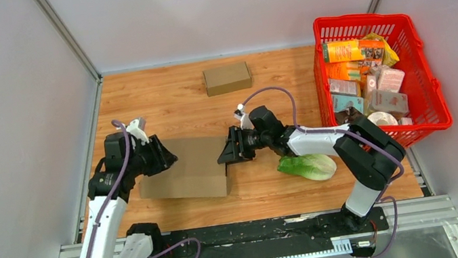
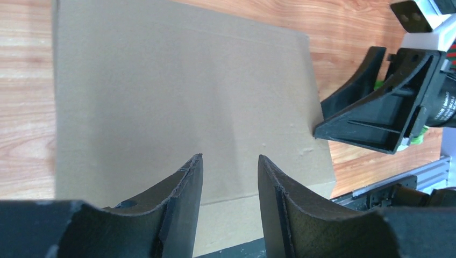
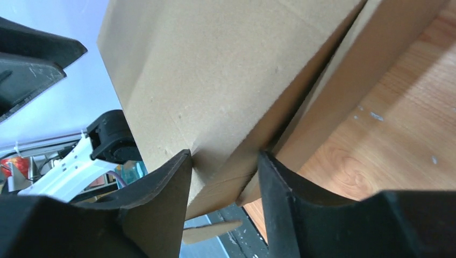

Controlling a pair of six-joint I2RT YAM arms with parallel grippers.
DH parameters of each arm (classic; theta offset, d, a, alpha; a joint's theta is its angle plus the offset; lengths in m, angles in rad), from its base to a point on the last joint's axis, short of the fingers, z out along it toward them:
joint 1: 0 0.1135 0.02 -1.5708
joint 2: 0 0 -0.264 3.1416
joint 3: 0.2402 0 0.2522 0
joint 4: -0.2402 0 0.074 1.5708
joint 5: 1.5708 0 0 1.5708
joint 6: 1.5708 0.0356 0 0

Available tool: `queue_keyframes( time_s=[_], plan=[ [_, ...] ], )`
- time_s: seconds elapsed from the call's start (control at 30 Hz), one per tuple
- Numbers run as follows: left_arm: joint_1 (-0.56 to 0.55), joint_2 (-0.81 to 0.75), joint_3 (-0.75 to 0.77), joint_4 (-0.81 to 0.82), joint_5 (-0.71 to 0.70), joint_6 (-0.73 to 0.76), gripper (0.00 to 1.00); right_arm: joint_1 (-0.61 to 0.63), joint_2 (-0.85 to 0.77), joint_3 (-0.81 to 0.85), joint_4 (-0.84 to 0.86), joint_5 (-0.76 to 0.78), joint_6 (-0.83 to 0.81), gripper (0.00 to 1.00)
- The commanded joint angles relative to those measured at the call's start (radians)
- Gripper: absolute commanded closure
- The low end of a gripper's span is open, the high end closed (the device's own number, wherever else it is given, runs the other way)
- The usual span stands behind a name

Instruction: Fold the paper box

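Two grippers are set at the paper box (image 1: 192,172), which is lying nearly flat on the left half of the wooden surface (image 1: 161,105), close to the arms. The left gripper (image 1: 169,158) is held over the middle of the box's top with its jaws spread. Nothing is seen between them, only cardboard below. It is probably placed there so that the box can be kept from sliding. The right gripper (image 1: 222,154) is pushed up against the right edge. A folded edge of the box is seen filling the gap between its jaws, so that edge looks pinched. That grip is likely wanted so the lid's side flap can be tucked in and the box closed. A smaller box (image 1: 227,78), already shaped, is seen at the far side, well apart. A green cabbage (image 1: 307,166) is lying near the right arm, and a red basket (image 1: 360,16) full of packets is parked at the right, out of the way.
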Motion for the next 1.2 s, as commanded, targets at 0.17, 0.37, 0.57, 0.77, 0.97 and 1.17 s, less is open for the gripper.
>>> queue_keyframes(
  time_s=[0.17,0.37,0.57,0.77,0.97,1.17],
  plan=[
    [0.070,-0.015,0.023,-0.051,-0.007,0.028,0.50,0.003,0.077,-0.047,0.103,0.016,-0.038,0.56],
    [0.123,-0.027,0.010,-0.069,-0.085,-0.016,0.47,-0.003,0.105,0.014,-0.079,0.074,-0.167,0.56],
    [0.226,-0.037,0.020,-0.120,-0.287,-0.067,0.35,-0.019,0.078,0.077,-0.193,0.070,-0.273,0.42],
    [0.254,0.026,0.005,-0.094,-0.372,-0.079,0.29,-0.054,0.138,0.213,-0.326,0.025,-0.341,0.33],
    [0.255,0.189,-0.027,-0.006,-0.283,-0.055,0.33,-0.052,0.125,0.215,-0.403,0.082,-0.390,0.30],
    [0.254,0.221,-0.122,0.136,-0.180,-0.075,0.47,-0.055,0.115,0.203,-0.413,0.076,-0.422,0.28]
  ],
)
